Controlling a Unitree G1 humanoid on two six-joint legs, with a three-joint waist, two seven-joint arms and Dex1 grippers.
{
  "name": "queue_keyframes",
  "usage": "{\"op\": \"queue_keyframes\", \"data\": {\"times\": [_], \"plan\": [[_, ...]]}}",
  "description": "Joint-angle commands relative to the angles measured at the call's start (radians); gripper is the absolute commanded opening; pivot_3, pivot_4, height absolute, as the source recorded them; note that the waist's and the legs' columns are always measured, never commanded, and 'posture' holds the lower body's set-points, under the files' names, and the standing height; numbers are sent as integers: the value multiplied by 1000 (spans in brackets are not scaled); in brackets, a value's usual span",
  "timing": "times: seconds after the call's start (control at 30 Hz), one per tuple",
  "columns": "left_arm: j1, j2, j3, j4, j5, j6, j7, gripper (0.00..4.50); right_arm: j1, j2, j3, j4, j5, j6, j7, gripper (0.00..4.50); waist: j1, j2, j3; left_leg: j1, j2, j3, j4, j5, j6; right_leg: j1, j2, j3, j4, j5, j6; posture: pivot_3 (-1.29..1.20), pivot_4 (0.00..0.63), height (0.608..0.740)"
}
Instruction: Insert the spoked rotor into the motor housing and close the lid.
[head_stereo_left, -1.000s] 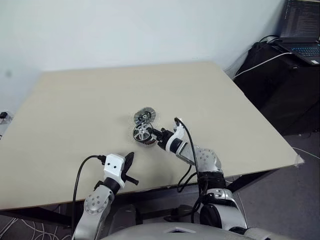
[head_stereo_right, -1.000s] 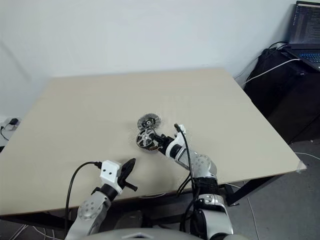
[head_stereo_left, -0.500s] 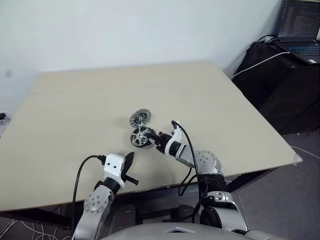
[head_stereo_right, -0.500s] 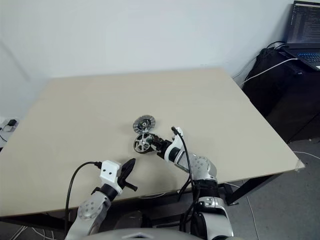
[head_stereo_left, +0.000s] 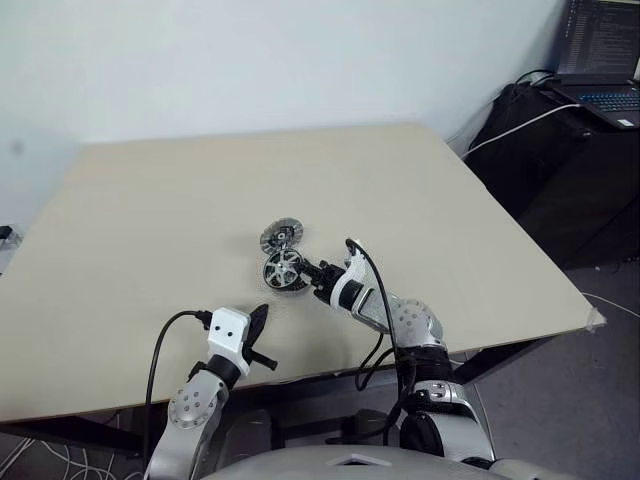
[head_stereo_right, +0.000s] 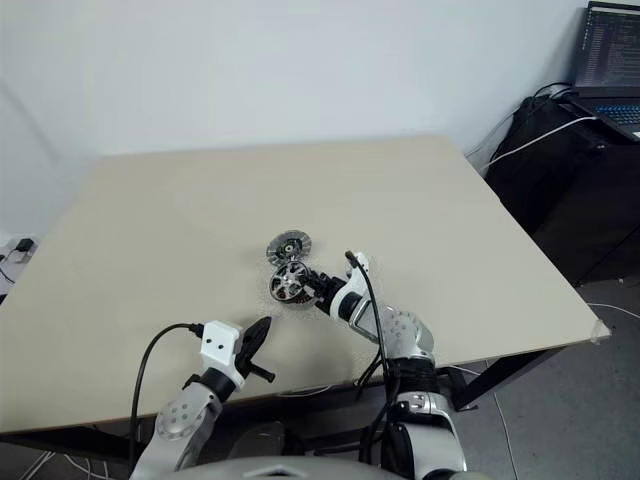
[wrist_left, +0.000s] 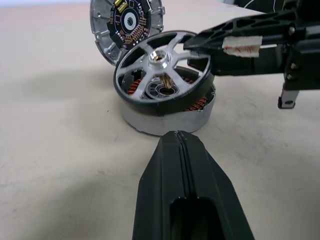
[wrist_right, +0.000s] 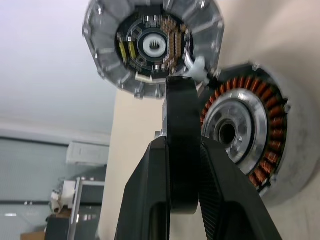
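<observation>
The spoked rotor (wrist_left: 161, 70), a dark ring with silvery spokes, hangs tilted over the motor housing (wrist_left: 167, 116). Its low edge is at the housing's rim and its hub sits above the centre. My right gripper (wrist_right: 183, 146) is shut on the rotor's rim, which stands edge-on between its fingers. The housing (wrist_right: 246, 134) shows its coppery windings just beside that rim. The lid (head_stereo_left: 281, 237) lies right behind the housing, and its inner face (wrist_left: 128, 26) is turned up. My left gripper (wrist_left: 176, 137) is shut and empty, a short way in front of the housing and pointing at it.
All the parts sit near the middle of the beige table (head_stereo_left: 450, 190). A black stand (head_stereo_left: 560, 170) with cables and an open laptop (head_stereo_left: 602, 60) is off the table's far right corner. The table's near edge (head_stereo_left: 330, 372) runs just behind my wrists.
The whole view has shifted slightly. My right gripper keeps the rotor tilted over the housing, and the left arm has stayed still.
</observation>
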Motion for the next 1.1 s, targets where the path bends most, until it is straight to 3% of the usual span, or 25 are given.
{"op": "queue_keyframes", "data": {"times": [0.03, 0.4, 0.77, 1.07, 1.1], "plan": [[-4, -1, 3, -23, -2, -12, 1, 0, -33, 8, -19, -11, 7, -23, 0, 420, 0, 0, 0, 0, 0, 0, 0, 0, 0, 0, 0, 0, 0, 0, 0, 0, 0, 740], [-5, -2, 4, -19, -1, -14, 3, 0, -22, 9, -14, 4, -15, -17, -2, 420, -4, 0, 0, 0, 0, 0, 0, 0, 0, 0, 0, 0, 0, 0, 0, 0, 0, 740], [-5, -5, 0, -22, 1, -12, 5, 0, -10, 7, -6, -42, -35, -37, -10, 4006, -3, 1, -2, 1, 0, 0, 0, 0, 0, 0, 0, 0, 0, 0, 0, 0, 0, 740], [-3, -3, 4, -17, -3, -16, 2, 0, 90, -85, 106, -314, -158, -92, -27, 4006, -2, 2, -2, 0, 0, 0, -1, 0, 0, -1, 0, 0, 0, 0, 0, 0, 0, 740], [-4, -3, 4, -16, -4, -17, 1, 0, 98, -94, 113, -334, -173, -96, -35, 3823, -2, 2, -3, 0, 0, 0, -1, 0, 0, -1, 0, 0, 0, 0, 0, 0, 0, 740]]}}
